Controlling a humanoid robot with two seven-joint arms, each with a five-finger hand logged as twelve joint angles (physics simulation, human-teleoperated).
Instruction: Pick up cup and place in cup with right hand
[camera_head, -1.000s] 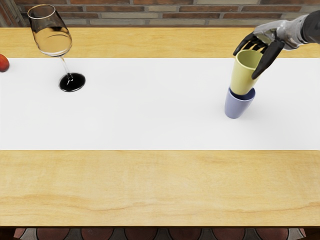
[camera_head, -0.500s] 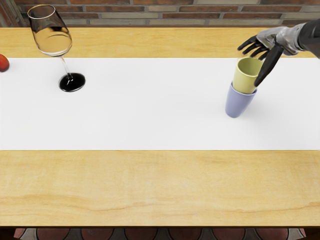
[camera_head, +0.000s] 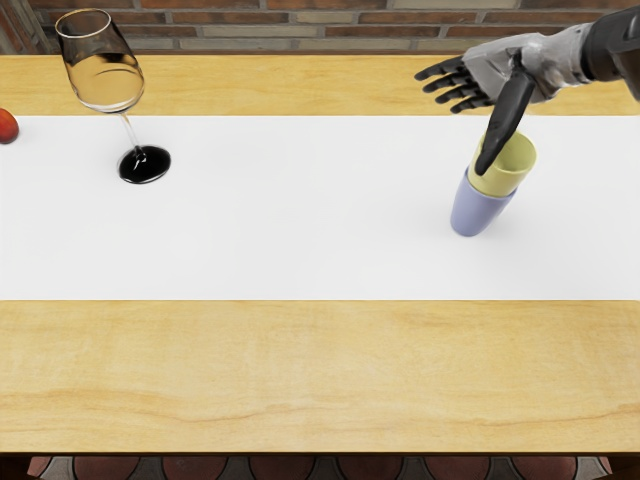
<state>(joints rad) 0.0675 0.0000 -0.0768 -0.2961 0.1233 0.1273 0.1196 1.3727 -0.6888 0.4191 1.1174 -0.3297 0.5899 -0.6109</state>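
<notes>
My right hand (camera_head: 460, 125) is open above and behind the cups, its fingers stretched to the left and its thumb hanging down in front of the yellow cup. The yellow cup (camera_head: 516, 162) sits with its lower part inside the blue cup (camera_head: 474, 210), leaning slightly to the right. The blue cup stands on the white runner, and the yellow cup hides its opening. Whether the thumb touches the yellow cup, I cannot tell.
A wine glass (camera_head: 104, 82) with a black base stands at the back left of the white runner (camera_head: 290, 220). Part of a red fruit (camera_head: 7, 126) shows at the left edge. A brick wall (camera_head: 330, 30) rises behind the wooden table (camera_head: 320, 370).
The yellow cup has gone down into the blue one and now tips rightward. My right hand has let go, opened its fingers and shifted left, with the thumb crossing in front of the cup.
</notes>
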